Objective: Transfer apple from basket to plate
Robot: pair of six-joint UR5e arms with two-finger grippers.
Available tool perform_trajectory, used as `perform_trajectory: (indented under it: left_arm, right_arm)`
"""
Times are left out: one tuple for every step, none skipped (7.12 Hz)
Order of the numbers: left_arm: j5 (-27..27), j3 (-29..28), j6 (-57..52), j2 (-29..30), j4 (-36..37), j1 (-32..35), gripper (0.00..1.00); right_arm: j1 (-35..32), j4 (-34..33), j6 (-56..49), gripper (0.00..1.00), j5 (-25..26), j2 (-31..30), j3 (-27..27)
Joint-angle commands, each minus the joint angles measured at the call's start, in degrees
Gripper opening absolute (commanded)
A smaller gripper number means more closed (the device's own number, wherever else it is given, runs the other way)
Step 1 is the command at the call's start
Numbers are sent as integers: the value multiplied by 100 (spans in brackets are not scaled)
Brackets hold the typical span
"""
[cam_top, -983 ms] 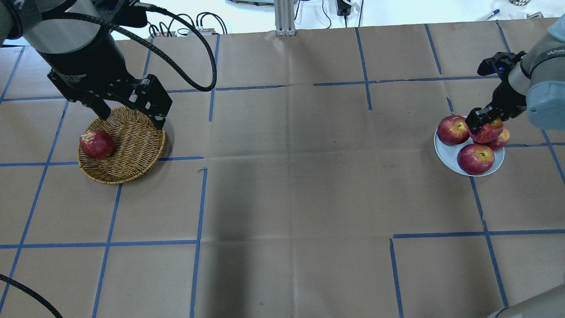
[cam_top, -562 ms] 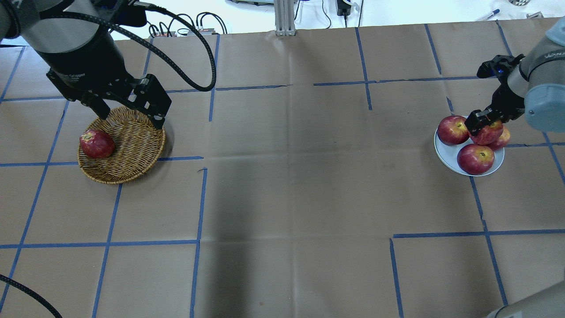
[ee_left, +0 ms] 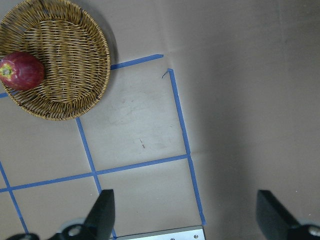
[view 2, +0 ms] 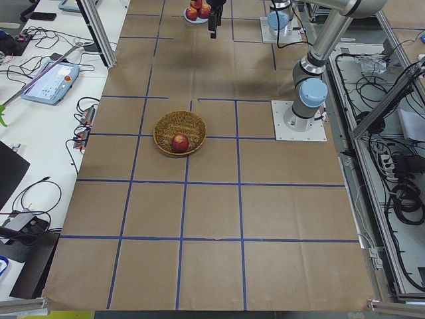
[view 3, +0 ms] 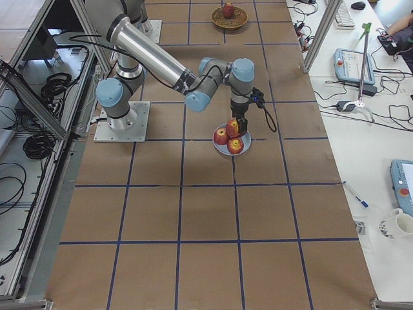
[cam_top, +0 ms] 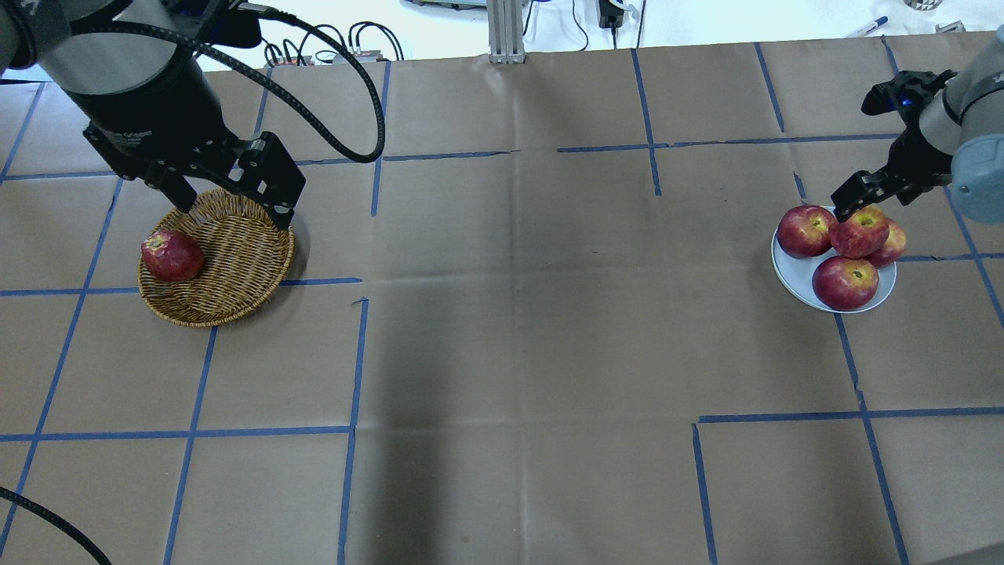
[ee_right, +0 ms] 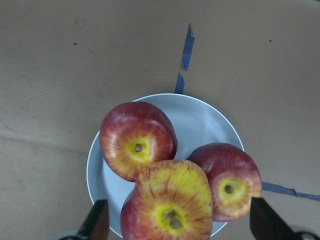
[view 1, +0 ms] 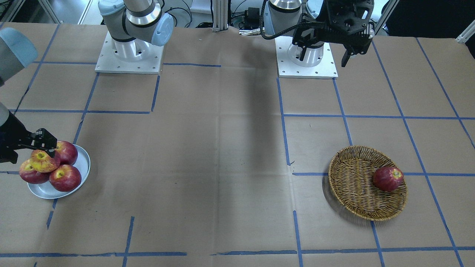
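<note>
Front view: yellow-patched, red-streaked apple (view 1: 42,160) is seen stacked on 3 dark red apples (view 1: 65,178) on small round grey-white plate (view 1: 84,163).
Overhead: L gripper (cam_top: 231,200) is held above far rim of brown woven wicker basket (cam_top: 235,267); 1 dark red apple (cam_top: 172,256) inside.
L wrist cam: jaws spread wide, nothing btwn.
R wrist cam: R gripper (ee_right: 177,222) is spread wide above the apple, fingers (ee_right: 97,222) cut off at frame bottom.
</note>
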State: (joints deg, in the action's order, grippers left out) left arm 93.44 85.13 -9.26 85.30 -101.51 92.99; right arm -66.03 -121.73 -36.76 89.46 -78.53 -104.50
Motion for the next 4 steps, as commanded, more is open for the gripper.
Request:
perform_trajectory:
  left_arm:
    - [7, -6, 3, 13, 8, 0, 99]
    - [7, 3, 3, 13, 0, 0, 99]
    - [7, -5, 3, 13, 8, 0, 99]
    - [7, -6, -6, 13, 0, 0, 99]
  right_arm:
    - [-374, 742, 578, 100, -148, -486, 331]
    - [-550, 1765, 1166, 100, -165, -610, 873]
    - [-865, 2411, 1754, 100, -105, -620, 1331]
    - [-1277, 2931, 2456, 100, -95, -628, 1614]
